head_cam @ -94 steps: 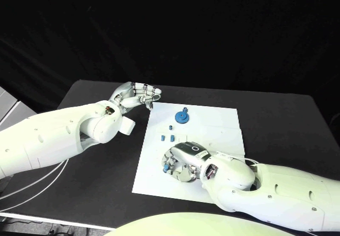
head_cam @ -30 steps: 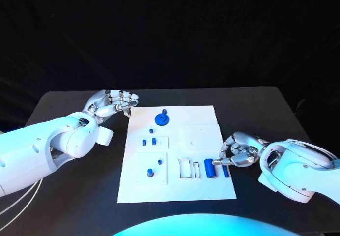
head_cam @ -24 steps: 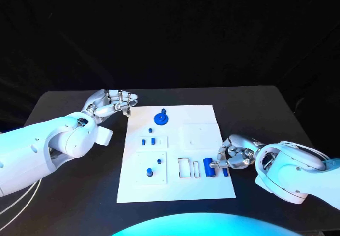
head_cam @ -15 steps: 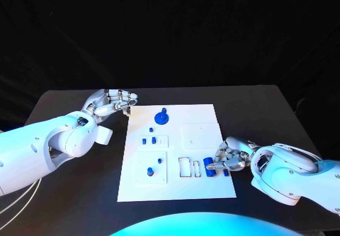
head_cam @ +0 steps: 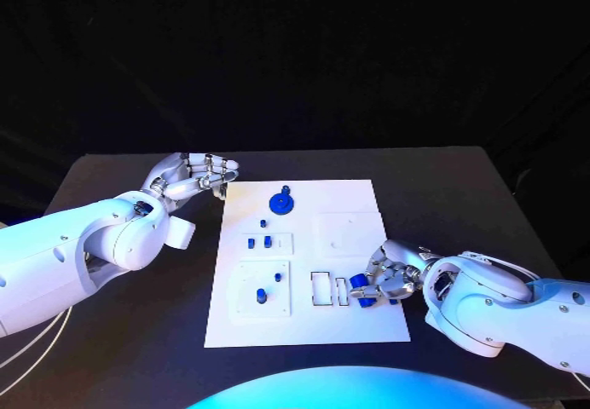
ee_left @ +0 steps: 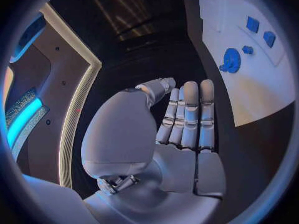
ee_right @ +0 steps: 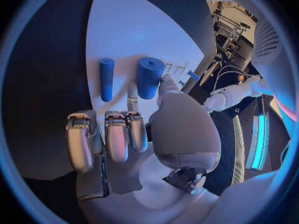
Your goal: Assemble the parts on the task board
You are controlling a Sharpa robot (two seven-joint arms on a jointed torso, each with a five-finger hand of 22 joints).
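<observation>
- Black table [head_cam: 467, 196] carries the white board [head_cam: 344, 328] in the middle; both arms reach in from the near side, probably so the hands can work over it.
- White board has shallow square recesses: left ones hold small blue pegs [head_cam: 258, 243], the right square recess [head_cam: 347, 232] looks bare. Narrow slots [head_cam: 330, 288] near the right edge look unfilled.
- Left hand [head_cam: 191, 177] sits off the board's far left corner, fingers close together and lightly curled, nothing in it; seems parked out of the way.
- Right hand [head_cam: 391, 277] is at the board's near right edge, fingers curled toward two blue cylinders; fingertips [ee_right: 136, 113] are right by the thick one. Cannot tell if it actually grips.
- Blue gear [head_cam: 280, 204] stands on the far part of the board, seemingly already seated.
- Thick blue cylinder [ee_right: 149, 77] lies flat beside the slots, likely the next piece to go in.
- Thin blue cylinder [ee_right: 106, 78] lies just beside it, parallel, apart.
</observation>
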